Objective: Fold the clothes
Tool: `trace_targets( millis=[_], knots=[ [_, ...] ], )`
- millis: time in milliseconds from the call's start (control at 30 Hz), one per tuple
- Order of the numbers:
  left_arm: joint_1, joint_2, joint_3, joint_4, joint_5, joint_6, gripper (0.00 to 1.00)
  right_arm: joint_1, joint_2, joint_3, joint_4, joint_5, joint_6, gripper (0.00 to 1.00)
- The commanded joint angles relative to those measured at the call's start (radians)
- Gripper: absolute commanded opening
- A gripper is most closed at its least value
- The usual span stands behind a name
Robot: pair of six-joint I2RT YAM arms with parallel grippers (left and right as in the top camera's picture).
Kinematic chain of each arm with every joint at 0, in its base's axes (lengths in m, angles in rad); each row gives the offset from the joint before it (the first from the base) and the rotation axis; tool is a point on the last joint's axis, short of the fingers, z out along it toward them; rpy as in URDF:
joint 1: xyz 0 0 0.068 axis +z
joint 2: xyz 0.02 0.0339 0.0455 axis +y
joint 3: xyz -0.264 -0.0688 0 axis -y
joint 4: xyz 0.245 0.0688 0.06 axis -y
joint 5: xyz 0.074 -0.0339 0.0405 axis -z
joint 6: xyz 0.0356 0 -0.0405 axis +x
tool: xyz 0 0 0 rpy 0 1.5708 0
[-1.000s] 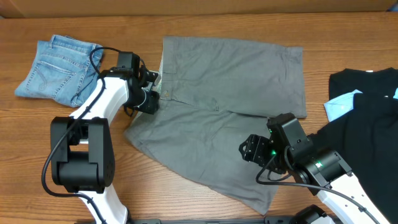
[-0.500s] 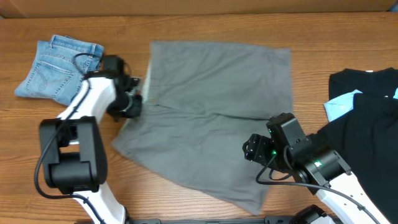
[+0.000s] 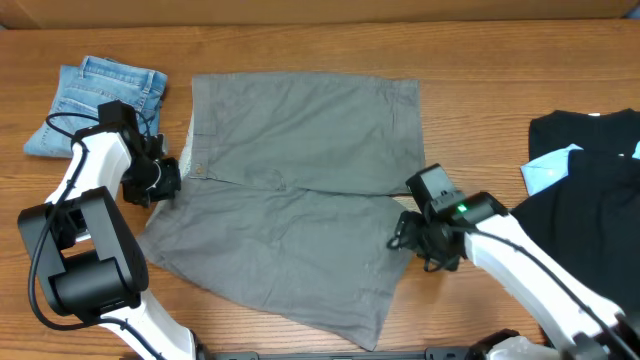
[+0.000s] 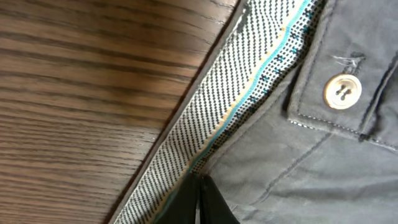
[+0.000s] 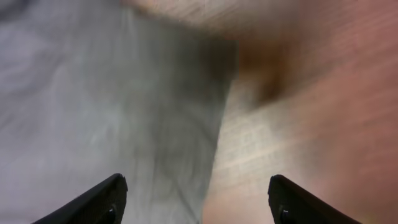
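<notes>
Shorts (image 3: 300,180), grey cotton ones, are lying spread flat in the middle of the bench (image 3: 500,60), filling the stretch between the two pincers. Their waistband (image 3: 194,130) is sitting at the end by the left pincer (image 3: 165,172). The two legs are running away from it toward the right pincer (image 3: 405,232), so the long axis is going from one pincer to the other. The front leg is splaying off at an angle.

The left pincer is pressing its tips together on the waistband edge. The right pincer is hanging over the hem of the angled leg with its fingers wide apart, gripping nothing. Each arm is thus nearest its own end of the cloth. I am judging that the coming fold is turning on bringing one end across to the other along that axis.

The left wrist view is giving what the overhead is hiding: the closed tips (image 4: 198,202) biting the dotted lining (image 4: 249,106), with the button (image 4: 342,91) just beyond them. The right wrist view, blurred, is showing one finger (image 5: 102,196) over cloth and the other over bare wood, the hem edge running between them.

Only the overhead is showing the denim shorts (image 3: 95,105) lying behind the left pincer and the black garments (image 3: 590,170) lying out past the right one, both apart from the grey pair.
</notes>
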Motion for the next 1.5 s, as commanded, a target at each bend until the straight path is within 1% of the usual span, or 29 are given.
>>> trace_targets(
  millis=[0, 33, 67, 167, 200, 267, 300, 333, 367, 467, 500, 533, 600, 633, 700, 733, 867, 933, 967, 1067, 1100, 1233, 1267, 1300, 1367, 1467],
  knots=[
    [-0.014, -0.062, 0.023, -0.005, 0.025, -0.019, 0.04, -0.040, 0.076, 0.016, 0.061, 0.022, -0.071, 0.75],
    [-0.017, -0.074, 0.027, -0.006, 0.031, -0.019, 0.04, -0.052, 0.096, 0.016, 0.080, 0.022, -0.089, 0.74],
    [-0.019, -0.088, 0.032, -0.007, 0.040, -0.019, 0.04, -0.066, 0.115, 0.016, 0.098, 0.023, -0.102, 0.70],
    [-0.021, -0.125, 0.040, -0.009, 0.047, -0.019, 0.05, -0.117, 0.156, 0.016, 0.145, 0.037, -0.122, 0.56],
    [-0.021, -0.137, 0.041, -0.009, 0.047, -0.019, 0.09, -0.137, 0.163, 0.016, 0.154, 0.045, -0.122, 0.48],
    [-0.021, -0.160, 0.041, -0.010, 0.046, -0.019, 0.21, -0.183, 0.164, 0.016, 0.166, 0.061, -0.141, 0.37],
    [-0.021, -0.169, 0.041, -0.013, 0.046, -0.019, 0.27, -0.206, 0.163, 0.016, 0.173, 0.063, -0.155, 0.33],
    [-0.021, -0.178, 0.041, -0.016, 0.047, -0.019, 0.35, -0.229, 0.164, 0.016, 0.183, 0.063, -0.173, 0.27],
    [-0.021, -0.185, 0.041, -0.017, 0.047, -0.019, 0.38, -0.253, 0.164, 0.016, 0.193, 0.063, -0.187, 0.21],
    [-0.021, -0.194, 0.041, -0.016, 0.056, -0.020, 0.44, -0.320, 0.164, 0.016, 0.245, 0.065, -0.226, 0.15],
    [-0.021, -0.195, 0.041, -0.016, 0.070, -0.020, 0.48, -0.338, 0.164, 0.016, 0.262, 0.060, -0.227, 0.11],
    [-0.021, -0.195, 0.041, -0.016, 0.080, -0.020, 0.49, -0.354, 0.164, 0.016, 0.278, 0.037, -0.242, 0.05],
    [-0.021, -0.195, 0.041, -0.016, 0.093, -0.020, 0.50, -0.376, 0.164, 0.016, 0.314, -0.088, -0.340, 0.04],
    [-0.021, -0.195, 0.041, -0.017, 0.093, -0.020, 0.50, -0.380, 0.164, 0.016, 0.319, -0.164, -0.396, 0.09],
    [-0.021, -0.195, 0.041, -0.023, 0.093, -0.019, 0.50, -0.380, 0.163, 0.016, 0.298, -0.283, -0.478, 0.43],
    [-0.021, -0.195, 0.041, -0.026, 0.092, -0.019, 0.50, -0.379, 0.164, 0.016, 0.282, -0.311, -0.494, 0.49],
    [-0.021, -0.195, 0.041, -0.027, 0.093, -0.019, 0.52, -0.359, 0.164, 0.011, 0.205, -0.350, -0.514, 0.49],
    [-0.021, -0.195, 0.041, -0.023, 0.092, -0.019, 0.53, -0.346, 0.164, -0.004, 0.208, -0.350, -0.514, 0.48],
    [-0.021, -0.195, 0.041, -0.020, 0.092, -0.019, 0.53, -0.343, 0.164, -0.012, 0.215, -0.348, -0.514, 0.45],
    [-0.021, -0.195, 0.041, -0.018, 0.093, -0.020, 0.54, -0.339, 0.164, -0.032, 0.257, -0.338, -0.506, 0.34],
    [-0.021, -0.195, 0.041, -0.018, 0.093, -0.020, 0.54, -0.339, 0.164, -0.042, 0.284, -0.339, -0.506, 0.29],
    [-0.021, -0.195, 0.041, -0.018, 0.093, -0.020, 0.54, -0.339, 0.164, -0.076, 0.354, -0.338, -0.503, 0.24],
    [-0.021, -0.195, 0.041, -0.019, 0.093, -0.020, 0.54, -0.339, 0.165, -0.083, 0.360, -0.334, -0.503, 0.16],
    [-0.021, -0.195, 0.041, -0.019, 0.093, -0.020, 0.54, -0.339, 0.165, -0.087, 0.364, -0.319, -0.503, 0.05],
    [-0.021, -0.195, 0.041, -0.019, 0.093, -0.020, 0.54, -0.340, 0.165, -0.088, 0.367, -0.238, -0.501, 0.04],
    [-0.021, -0.195, 0.041, -0.016, 0.093, -0.020, 0.54, -0.357, 0.165, -0.088, 0.403, -0.022, -0.423, 0.04]
  ],
)
